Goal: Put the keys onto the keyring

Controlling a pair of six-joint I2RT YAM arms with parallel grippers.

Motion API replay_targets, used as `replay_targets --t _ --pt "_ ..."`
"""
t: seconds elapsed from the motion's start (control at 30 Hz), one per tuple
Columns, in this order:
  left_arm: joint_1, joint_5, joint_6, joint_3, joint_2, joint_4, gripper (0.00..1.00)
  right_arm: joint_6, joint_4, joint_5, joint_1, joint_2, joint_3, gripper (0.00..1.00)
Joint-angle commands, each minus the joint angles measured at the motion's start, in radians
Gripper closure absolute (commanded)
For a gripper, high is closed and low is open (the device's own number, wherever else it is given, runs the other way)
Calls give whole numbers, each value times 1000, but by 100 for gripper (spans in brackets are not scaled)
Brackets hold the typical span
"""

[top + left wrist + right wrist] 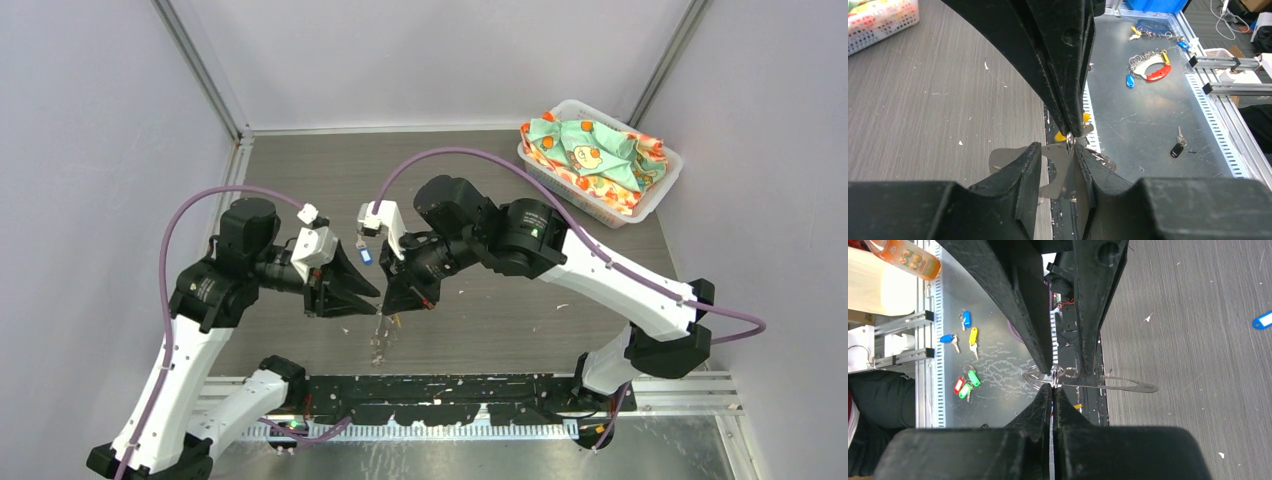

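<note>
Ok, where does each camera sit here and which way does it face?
Top external: above and behind the bases, looking down on the table; the left arm and right arm show.
Left wrist: on the left arm, looking past the left claw at the right claw, metal shelf beyond.
Right wrist: on the right arm, looking past its nearly closed fingers at the left claw.
Shared: in both wrist views the claws meet tip to tip; top and left wrist both show the basket.

Matt wood-grain table (300,170), shiny metal keyring (379,338), white plastic basket (575,196).
</note>
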Motion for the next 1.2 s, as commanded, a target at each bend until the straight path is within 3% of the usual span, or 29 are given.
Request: replay_targets --t 0.0,0.33,0.53,0.7,0.8,0.9,1.17 --pt "-9 27 10 19 11 -2 72 -8 -11 -33 2 19 77 99" --pt "-71 -40 71 24 24 -60 99 -18 -42 -44 4 69 130 99" --pt "-75 -42 84 23 8 -69 100 12 30 -31 2 30 87 99" --pt "-75 -28 -161 -23 -35 165 100 73 230 10 -17 -113 -107 73" --pt "-74 -19 -431 -116 -91 459 100 107 360 36 -27 -212 -248 64" --pt "-74 -28 -610 -178 -129 678 100 144 462 56 -35 -295 -343 62" --pt "-74 -42 -682 -171 -125 744 100 148 648 104 -39 -419 -480 55"
